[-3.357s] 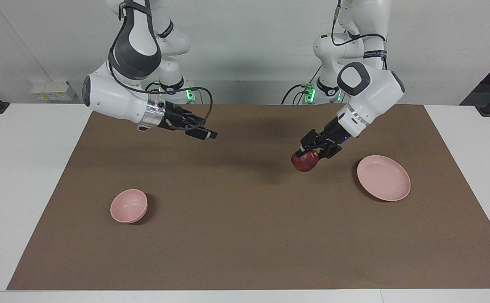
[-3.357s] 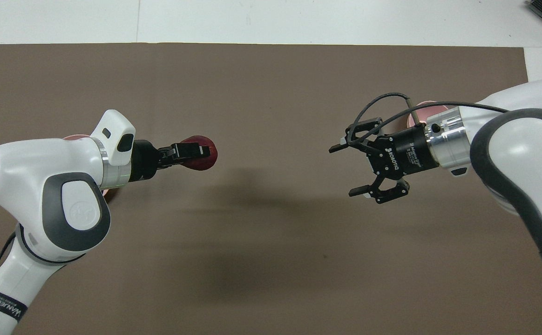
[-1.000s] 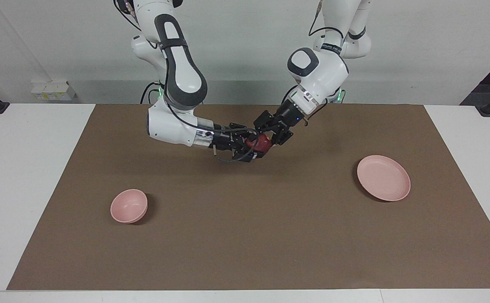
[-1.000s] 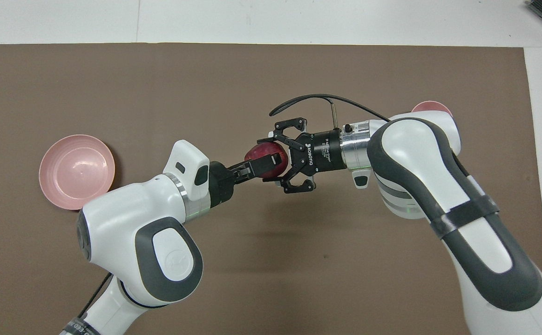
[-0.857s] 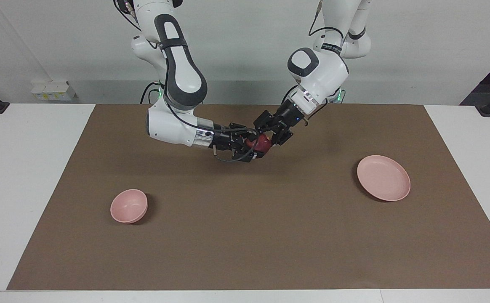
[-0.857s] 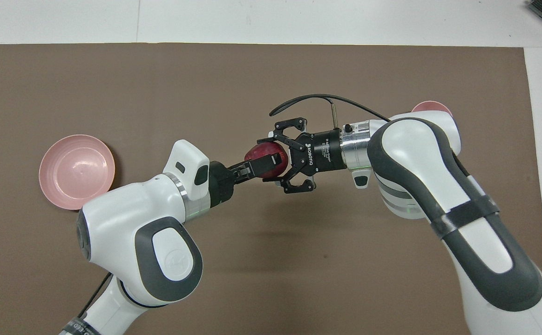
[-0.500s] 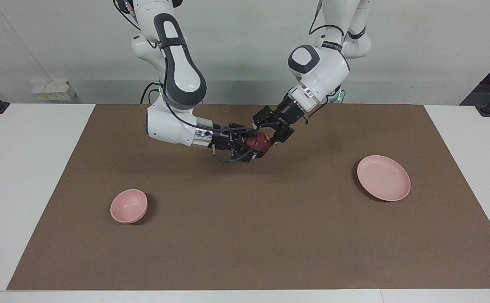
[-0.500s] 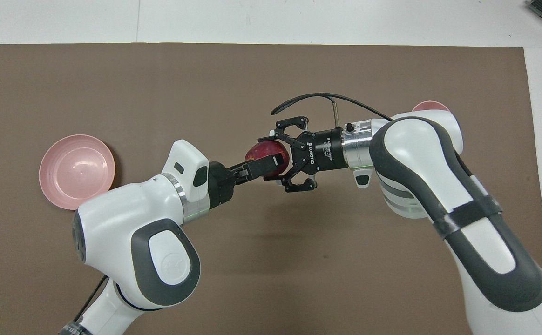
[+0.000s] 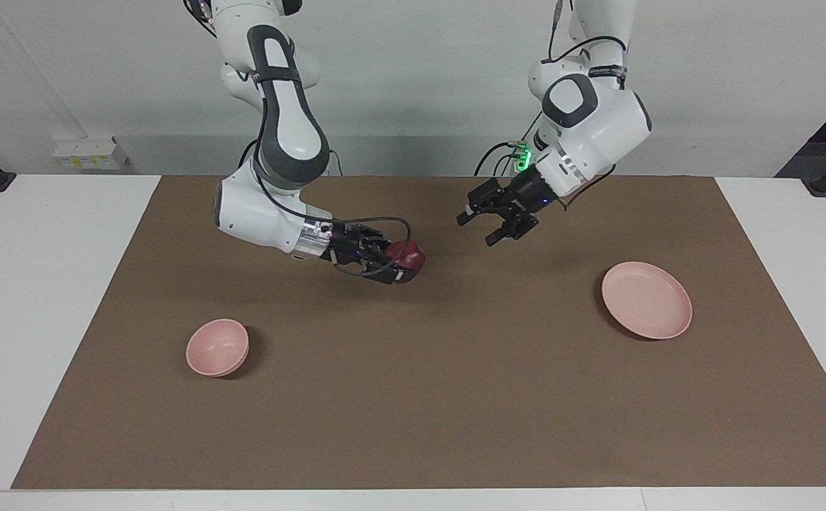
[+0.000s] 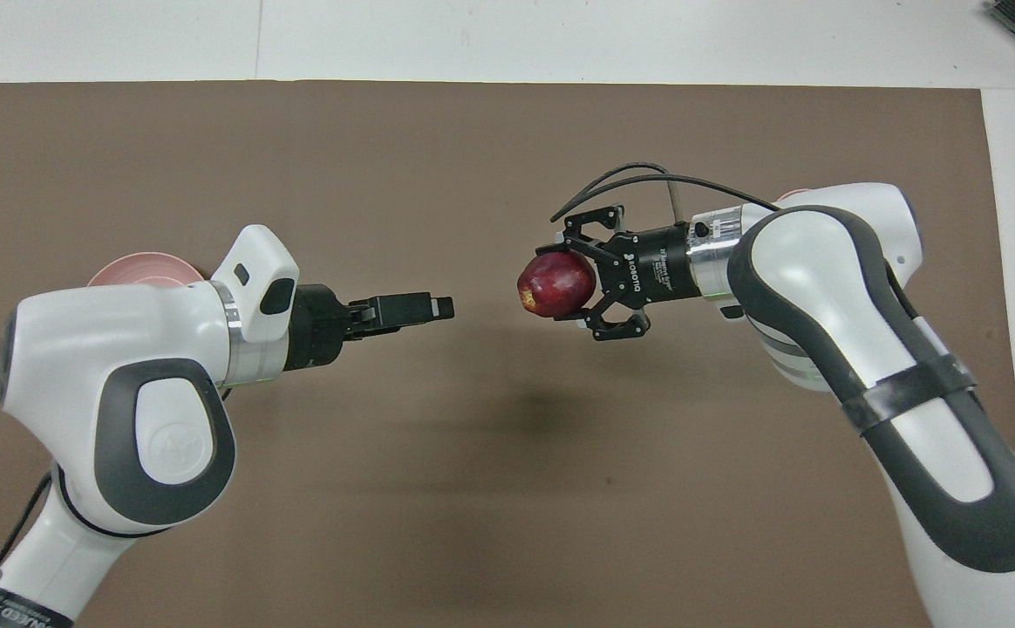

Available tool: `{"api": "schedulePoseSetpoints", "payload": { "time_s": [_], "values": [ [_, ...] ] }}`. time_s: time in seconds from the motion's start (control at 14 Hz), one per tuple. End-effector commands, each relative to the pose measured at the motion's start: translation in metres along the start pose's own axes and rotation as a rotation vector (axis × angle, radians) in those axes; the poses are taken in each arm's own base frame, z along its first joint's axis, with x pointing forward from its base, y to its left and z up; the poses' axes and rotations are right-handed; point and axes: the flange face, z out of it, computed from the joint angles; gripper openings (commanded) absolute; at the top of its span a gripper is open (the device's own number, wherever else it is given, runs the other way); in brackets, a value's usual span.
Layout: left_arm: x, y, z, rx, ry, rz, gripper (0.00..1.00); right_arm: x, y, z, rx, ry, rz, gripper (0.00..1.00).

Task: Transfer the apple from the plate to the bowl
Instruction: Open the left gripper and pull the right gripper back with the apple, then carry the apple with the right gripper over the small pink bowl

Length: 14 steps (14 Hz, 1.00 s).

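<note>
Held aloft over the mat [image 9: 455,369] mid-table: apple [image 9: 408,259] clamped in right gripper [image 9: 402,268]. Left gripper [image 9: 489,224], fingers apart, empty, over the mat toward the plate [image 9: 646,299]. Bowl [image 9: 217,347] on the mat's right side.

The right arm [image 10: 830,288] hides nearly all the bowl [image 10: 788,197]; the left arm [image 10: 124,349] apparently covers much of the plate [image 10: 137,266].

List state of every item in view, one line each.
apple: gripped by the right gripper, in the air over the mat
right gripper: shut on the apple
left gripper: open, holding nothing, over the mat
plate: bare, flat on the mat
bowl: upright, nothing in it
mat: flat on the table
</note>
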Motion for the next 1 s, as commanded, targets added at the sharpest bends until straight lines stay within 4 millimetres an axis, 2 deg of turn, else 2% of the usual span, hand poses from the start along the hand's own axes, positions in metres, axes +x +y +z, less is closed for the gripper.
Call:
{"api": "schedulePoseSetpoints", "payload": {
  "time_s": [0.0, 0.14, 0.29, 0.36, 0.5, 0.79, 0.93],
  "values": [
    [0.005, -0.025, -0.018, 0.145, -0.038, 0.071, 1.00, 0.016, -0.006, -0.016, -0.011, 0.086, -0.141, 0.00],
    [0.018, -0.044, -0.045, 0.266, -0.087, 0.134, 1.00, 0.037, -0.004, -0.038, -0.008, 0.129, -0.268, 0.00],
    [0.029, -0.052, -0.070, 0.386, -0.170, 0.194, 1.00, 0.052, -0.001, -0.055, -0.026, 0.185, -0.375, 0.00],
    [0.033, -0.056, -0.085, 0.466, -0.193, 0.228, 1.00, 0.056, -0.002, -0.063, -0.050, 0.227, -0.431, 0.00],
    [0.045, -0.059, -0.122, 0.590, -0.210, 0.268, 1.00, 0.048, -0.016, -0.077, -0.157, 0.340, -0.562, 0.00],
    [0.066, -0.026, -0.217, 0.682, -0.180, 0.268, 1.00, 0.048, -0.021, -0.097, -0.410, 0.526, -0.763, 0.00],
    [0.067, -0.009, -0.247, 0.684, -0.185, 0.258, 1.00, 0.062, -0.024, -0.113, -0.469, 0.643, -0.888, 0.00]
  ]
}}
